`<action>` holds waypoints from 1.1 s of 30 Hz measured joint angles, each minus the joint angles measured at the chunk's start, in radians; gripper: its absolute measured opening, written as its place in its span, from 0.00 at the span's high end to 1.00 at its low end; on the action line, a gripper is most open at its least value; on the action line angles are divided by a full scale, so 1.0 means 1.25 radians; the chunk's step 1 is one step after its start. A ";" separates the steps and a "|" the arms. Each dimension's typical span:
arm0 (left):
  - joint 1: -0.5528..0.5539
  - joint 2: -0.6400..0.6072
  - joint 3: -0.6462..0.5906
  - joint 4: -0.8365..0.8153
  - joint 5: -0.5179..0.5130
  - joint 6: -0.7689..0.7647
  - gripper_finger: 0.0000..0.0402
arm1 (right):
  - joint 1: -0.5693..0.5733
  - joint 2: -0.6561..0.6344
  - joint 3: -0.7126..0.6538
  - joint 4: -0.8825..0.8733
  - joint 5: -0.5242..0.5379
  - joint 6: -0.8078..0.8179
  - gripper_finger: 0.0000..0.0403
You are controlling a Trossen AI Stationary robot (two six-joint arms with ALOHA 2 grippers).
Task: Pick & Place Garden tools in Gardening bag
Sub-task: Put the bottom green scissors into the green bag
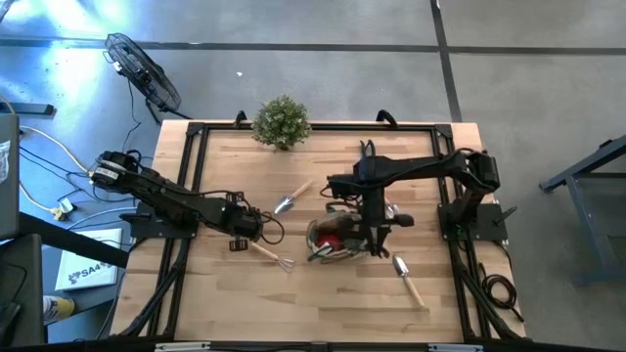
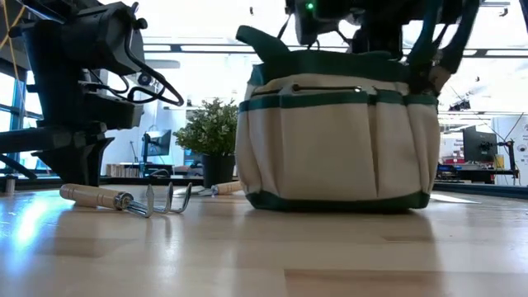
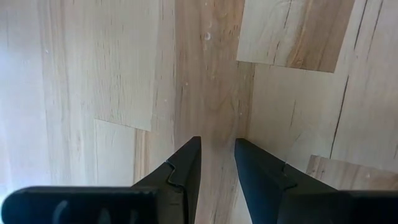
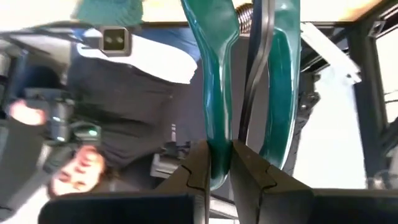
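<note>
Several tools lie loose on the bench (image 1: 323, 303), among them a rake (image 1: 271, 256) with a wooden handle and bent metal tines, near the left gripper (image 1: 241, 244); a trowel (image 1: 292, 197) with a pale handle and grey blade, toward the plant (image 1: 282, 121); a second trowel (image 1: 407, 277) right of the bag (image 1: 337, 238); the bag stands upright near the middle of the bench, cream-sided with dark green trim, side pockets and a green loop handle; from above a red piece (image 1: 331, 233) shows inside its round mouth; in the low view the rake (image 2: 124, 199) lies flat, tines curling up, just left of the bag (image 2: 338, 136).

The left arm reaches low across the bench from the left edge, its gripper pointing down at bare wood; its fingers (image 3: 186, 169) stand a little apart with nothing between them.

The right arm stretches from the right edge and bends down over the bag; the right gripper (image 4: 219, 169) is clenched on one green handle of the pruners (image 4: 217, 93), whose two teal handles rise away from the fingers, the second handle beside the held one; a person in dark clothing shows beyond the bench in that wrist view.
</note>
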 joint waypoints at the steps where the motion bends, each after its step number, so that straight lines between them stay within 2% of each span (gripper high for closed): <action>1: 0.000 0.000 0.000 0.000 -0.002 0.000 0.75 | 0.007 0.000 0.000 -0.015 0.000 -0.019 0.94; 4: 0.000 0.000 0.000 0.001 -0.004 0.002 0.75 | 0.026 0.000 0.001 -0.063 0.017 -0.085 0.94; 8: 0.000 0.000 0.000 0.005 -0.005 0.008 0.75 | 0.038 0.000 0.001 -0.113 0.086 -0.162 0.94; 13: 0.000 0.000 0.000 0.014 -0.009 0.023 0.75 | 0.038 0.000 0.001 -0.116 0.174 -0.238 0.94; 20: 0.000 0.000 0.000 0.016 -0.011 0.030 0.75 | 0.045 0.000 0.001 -0.116 0.242 -0.324 0.94; 33: 0.000 0.000 0.000 0.016 -0.009 0.044 0.75 | 0.090 0.000 0.028 -0.115 0.369 -0.366 0.94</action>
